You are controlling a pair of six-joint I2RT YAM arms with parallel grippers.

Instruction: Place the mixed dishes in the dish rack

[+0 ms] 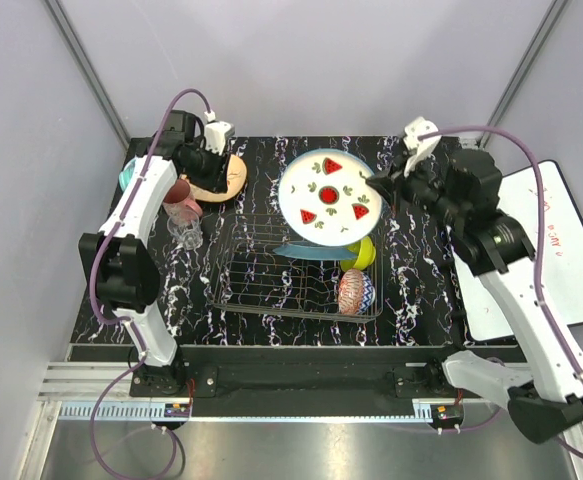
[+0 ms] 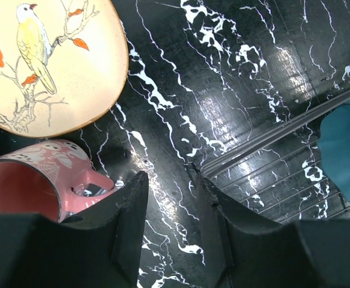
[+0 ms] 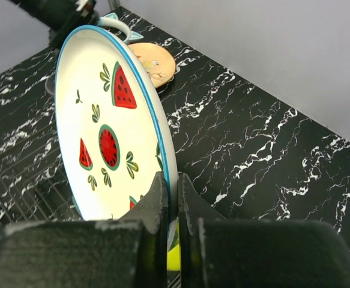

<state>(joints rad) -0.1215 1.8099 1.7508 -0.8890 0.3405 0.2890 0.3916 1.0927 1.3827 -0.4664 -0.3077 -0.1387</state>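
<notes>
blk marble tbl (image 1: 411, 290), watermelon plate (image 1: 329, 198) face-up

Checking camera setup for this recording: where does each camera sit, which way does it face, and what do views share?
Top external: above and behind the arms, looking down on the table and dish rack; both arms show, bases at bottom.
Left wrist: on the left arm, looking down past the open left fingers at the tan bird plate and pink mug.
Right wrist: on the right arm, looking along the right fingers clamped on the watermelon plate.
Shared: all three show the tan bird plate.
</notes>
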